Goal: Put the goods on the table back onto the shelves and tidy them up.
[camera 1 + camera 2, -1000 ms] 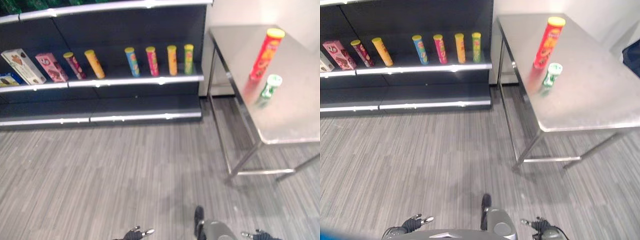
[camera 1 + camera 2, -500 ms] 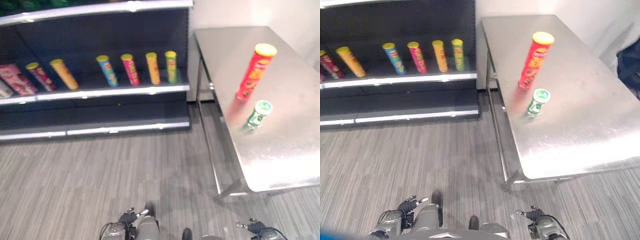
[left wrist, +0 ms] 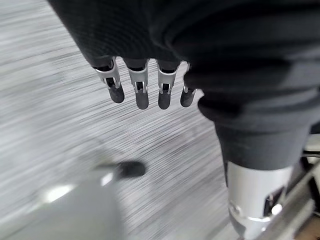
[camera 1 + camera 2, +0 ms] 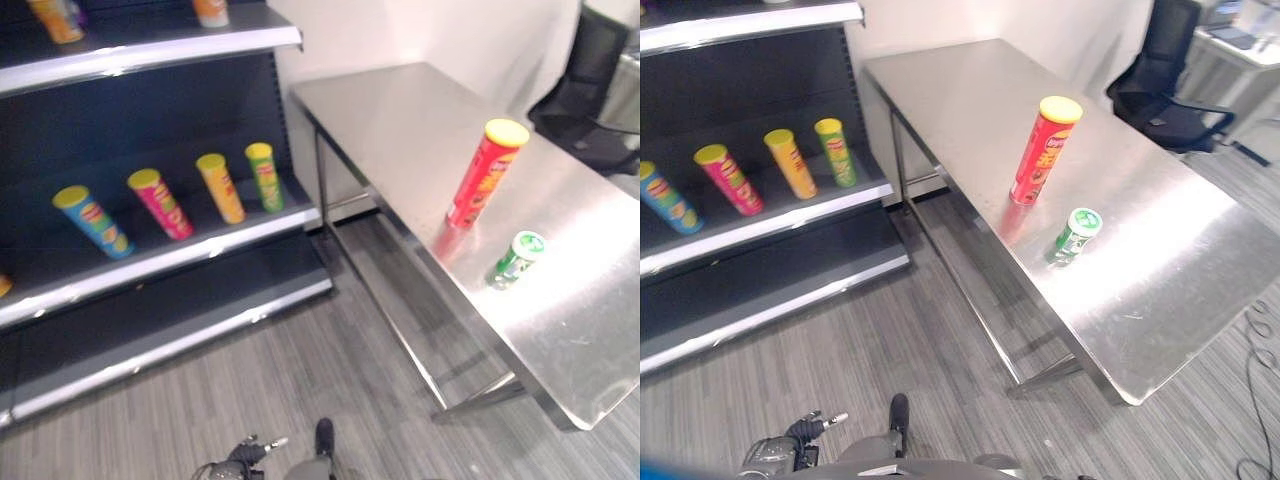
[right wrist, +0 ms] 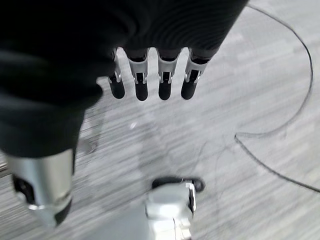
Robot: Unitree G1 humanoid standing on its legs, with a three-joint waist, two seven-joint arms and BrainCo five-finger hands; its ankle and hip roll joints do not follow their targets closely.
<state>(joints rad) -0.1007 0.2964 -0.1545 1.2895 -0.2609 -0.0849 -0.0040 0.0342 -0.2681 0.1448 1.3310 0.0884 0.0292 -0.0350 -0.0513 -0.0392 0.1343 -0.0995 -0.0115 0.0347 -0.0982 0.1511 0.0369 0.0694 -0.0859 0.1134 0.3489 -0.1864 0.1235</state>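
Observation:
A tall red can with a yellow lid (image 4: 478, 187) stands upright on the steel table (image 4: 400, 120) at the right. A short green can (image 4: 516, 258) stands just in front of it, a little nearer the table's front edge. My left hand (image 3: 141, 95) hangs low over the grey floor with straight fingers and holds nothing; it also shows at the bottom edge as the left hand (image 4: 805, 432). My right hand (image 5: 141, 90) hangs over the floor the same way, fingers straight and empty. Both hands are far below the table top.
The dark shelf unit (image 4: 190, 255) at the left carries a row of upright cans: blue (image 4: 93, 222), pink (image 4: 160, 203), orange (image 4: 220, 187) and green (image 4: 264, 176). More cans stand on the shelf above. A black office chair (image 4: 1160, 85) stands behind the table. Striped grey floor lies between shelf and table.
The camera has swung right and moved closer to the table, so the shelf has slid left and the boxes have left the picture. Both cans stand as before; my hands stay low.

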